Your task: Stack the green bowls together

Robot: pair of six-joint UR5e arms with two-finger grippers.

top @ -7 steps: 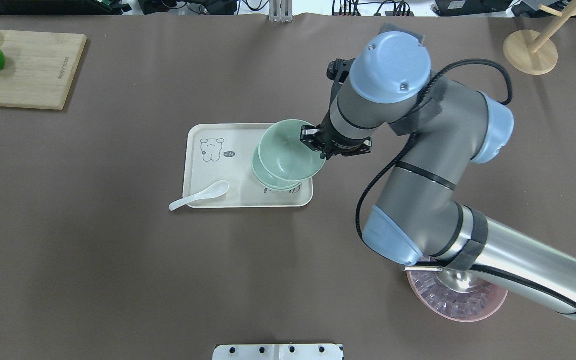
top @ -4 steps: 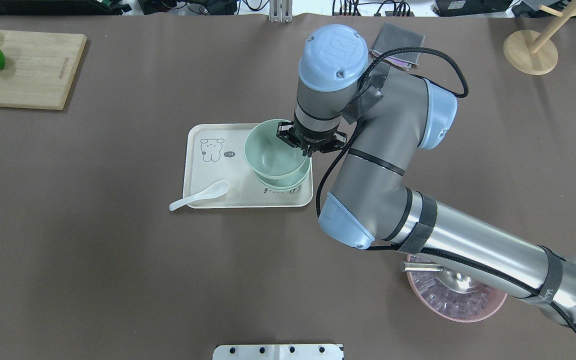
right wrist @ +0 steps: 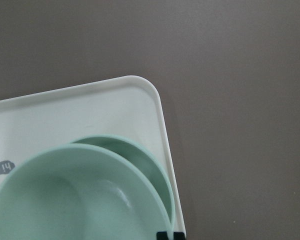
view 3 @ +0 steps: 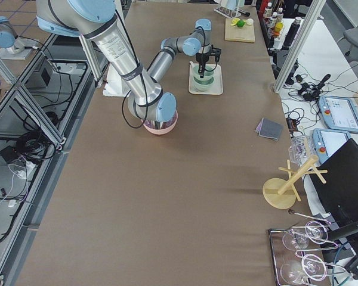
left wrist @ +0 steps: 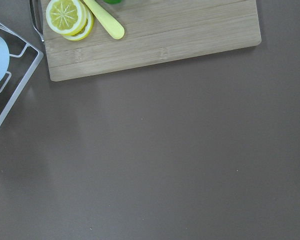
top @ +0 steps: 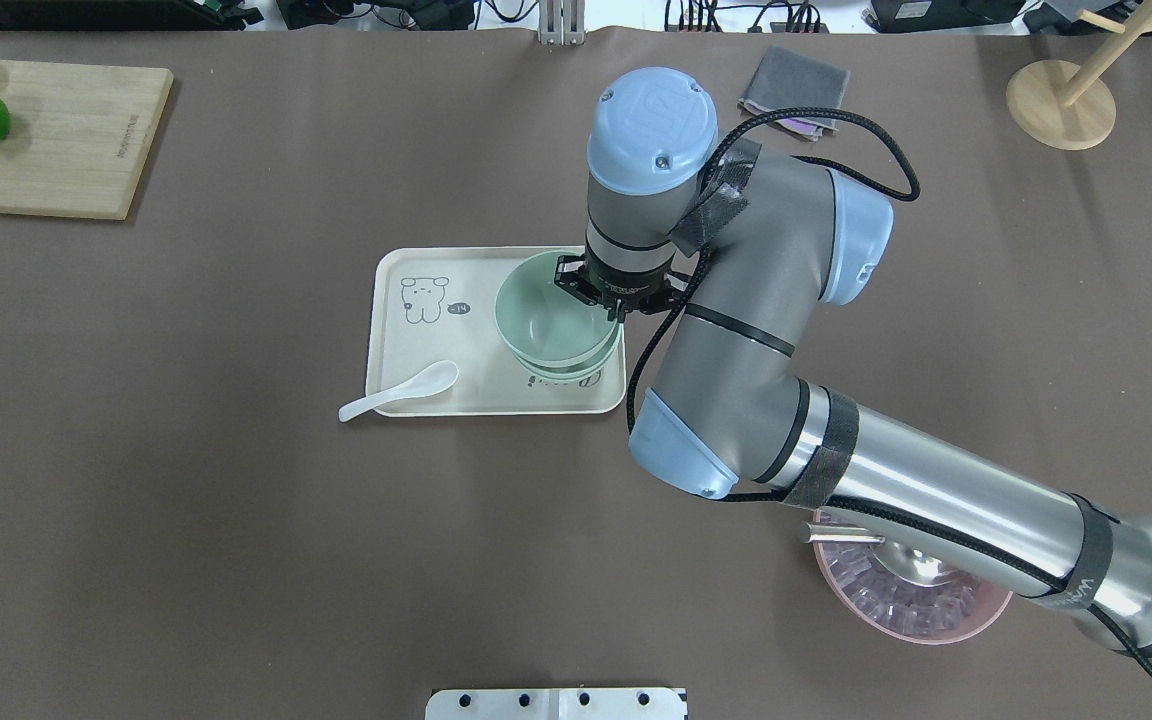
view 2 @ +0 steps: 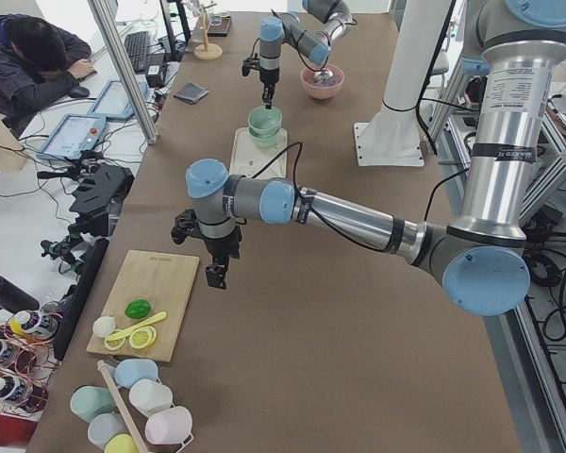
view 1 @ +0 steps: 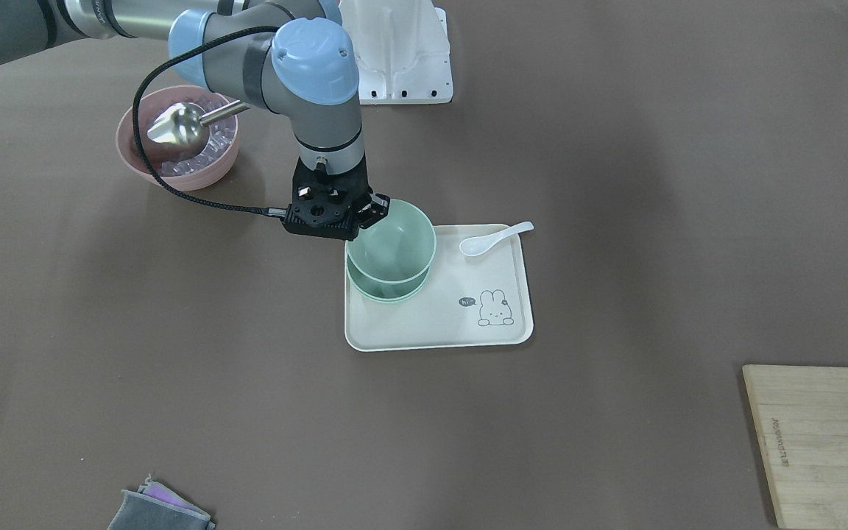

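On the cream tray, my right gripper is shut on the right rim of a pale green bowl. It holds this bowl tilted a little and just above the other green bowls stacked below. The front view shows the gripper, the held bowl and the bowl under it. The right wrist view shows the held bowl over a lower rim at the tray's corner. My left gripper hangs near the cutting board; it is open.
A white spoon lies across the tray's front left edge. A pink bowl with a metal scoop sits under my right forearm. A cutting board with lime and lemon is far left. A grey cloth and a wooden stand are at the back.
My right gripper has carried the green bowl left and down, from beside and above the stack to just above it. The elbow swung left with it.
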